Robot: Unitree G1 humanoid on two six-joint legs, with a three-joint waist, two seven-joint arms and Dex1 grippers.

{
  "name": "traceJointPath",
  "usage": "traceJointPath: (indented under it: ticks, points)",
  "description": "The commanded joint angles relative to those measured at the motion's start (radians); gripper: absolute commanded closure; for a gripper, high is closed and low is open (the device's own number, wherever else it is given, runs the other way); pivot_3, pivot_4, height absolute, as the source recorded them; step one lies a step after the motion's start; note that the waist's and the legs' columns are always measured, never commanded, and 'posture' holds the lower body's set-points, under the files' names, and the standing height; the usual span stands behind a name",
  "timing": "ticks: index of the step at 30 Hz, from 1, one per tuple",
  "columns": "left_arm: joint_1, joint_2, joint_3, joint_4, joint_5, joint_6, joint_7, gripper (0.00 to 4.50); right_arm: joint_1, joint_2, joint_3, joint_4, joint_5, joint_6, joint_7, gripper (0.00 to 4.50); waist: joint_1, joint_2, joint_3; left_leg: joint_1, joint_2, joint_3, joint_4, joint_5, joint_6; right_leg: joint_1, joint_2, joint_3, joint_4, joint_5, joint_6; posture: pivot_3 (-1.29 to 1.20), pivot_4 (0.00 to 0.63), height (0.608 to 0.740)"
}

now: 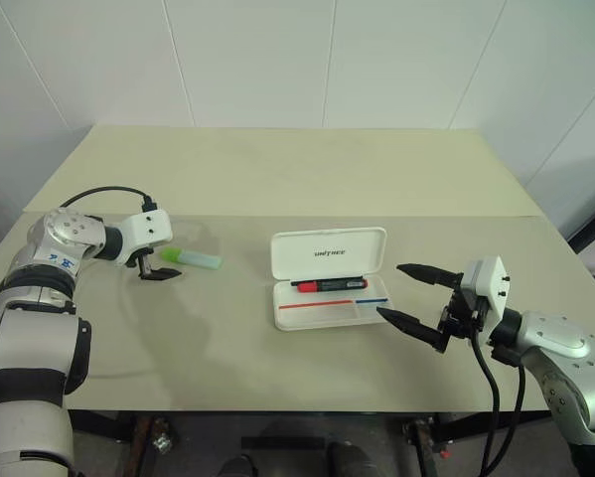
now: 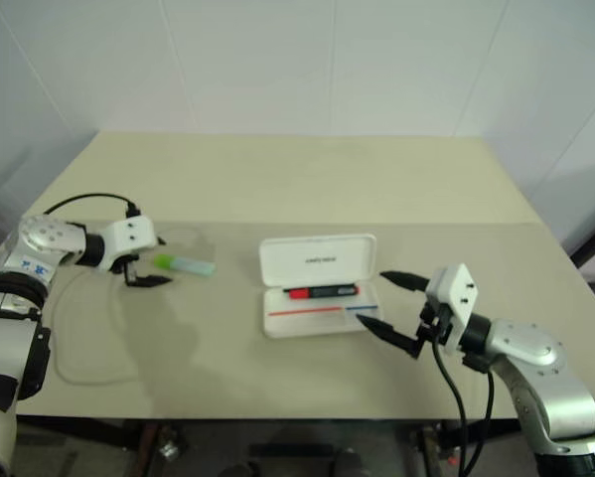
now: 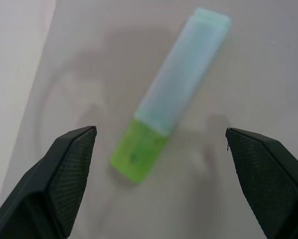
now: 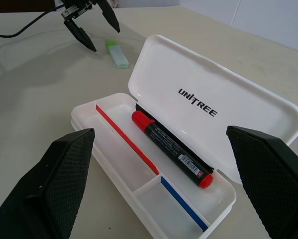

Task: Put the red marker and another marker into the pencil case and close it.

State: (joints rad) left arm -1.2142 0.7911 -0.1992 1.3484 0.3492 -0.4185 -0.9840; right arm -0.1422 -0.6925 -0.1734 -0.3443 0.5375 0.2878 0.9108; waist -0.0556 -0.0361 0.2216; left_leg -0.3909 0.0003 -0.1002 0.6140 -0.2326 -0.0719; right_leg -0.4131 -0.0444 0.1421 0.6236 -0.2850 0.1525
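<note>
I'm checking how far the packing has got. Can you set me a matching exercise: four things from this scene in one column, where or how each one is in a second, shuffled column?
Things:
1. slim red marker with a dark middle band
2. light green marker with a pale translucent cap
3. flat white hard-shell pencil case
4. right gripper

States:
A. on the bare table, between the left gripper's open fingers
B. lid up
C. inside the case, along the hinge side
D. open, empty, beside the case

Pairs: 1-C, 2-A, 3-B, 4-D
</note>
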Motion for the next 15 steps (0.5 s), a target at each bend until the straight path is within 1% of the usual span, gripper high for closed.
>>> traceJointPath:
  ticks: [1,6,9,10,15]
  points:
    - [-0.032,-0.006,-0.01,0.006,0.031,0.035,0.058,0.03,0.011,-0.018,-0.052,-0.075,0.029,0.019,-0.024,0.0,-0.001,0.0,0.0,0.0,0.0,0.0,0.0,0.0,0.0,0.0,0.0,0.0,0.0,0.0,0.0,0.0,0.15,0.74]
    - [-0.027,-0.027,-0.028,0.015,0.064,0.077,0.067,0.03,0.01,-0.028,-0.069,-0.108,0.04,0.054,-0.043,0.0,-0.001,0.0,0.0,0.0,0.0,0.0,0.0,0.0,0.0,0.0,0.0,0.0,0.0,0.0,0.0,0.0,0.15,0.74]
    - [-0.025,-0.037,-0.024,0.018,0.066,0.101,0.053,0.65,0.004,-0.036,-0.075,-0.117,0.044,0.067,-0.05,0.0,0.0,0.0,0.0,0.0,0.0,0.0,0.0,0.0,0.0,0.0,0.0,0.0,0.0,0.0,0.0,0.0,0.15,0.74]
    - [-0.024,-0.039,-0.023,0.019,0.066,0.107,0.055,0.93,0.003,-0.038,-0.078,-0.121,0.045,0.07,-0.053,0.0,0.0,0.0,0.0,0.0,0.0,0.0,0.0,0.0,0.0,0.0,0.0,0.0,0.001,0.0,0.0,0.0,0.15,0.74]
    - [-0.011,-0.044,-0.013,0.02,0.062,0.13,0.063,2.56,0.013,-0.042,-0.09,-0.141,0.051,0.078,-0.068,0.0,-0.001,-0.001,0.0,0.001,0.0,0.0,0.0,0.0,0.0,0.0,0.0,0.0,0.001,0.0,0.0,0.0,0.15,0.74]
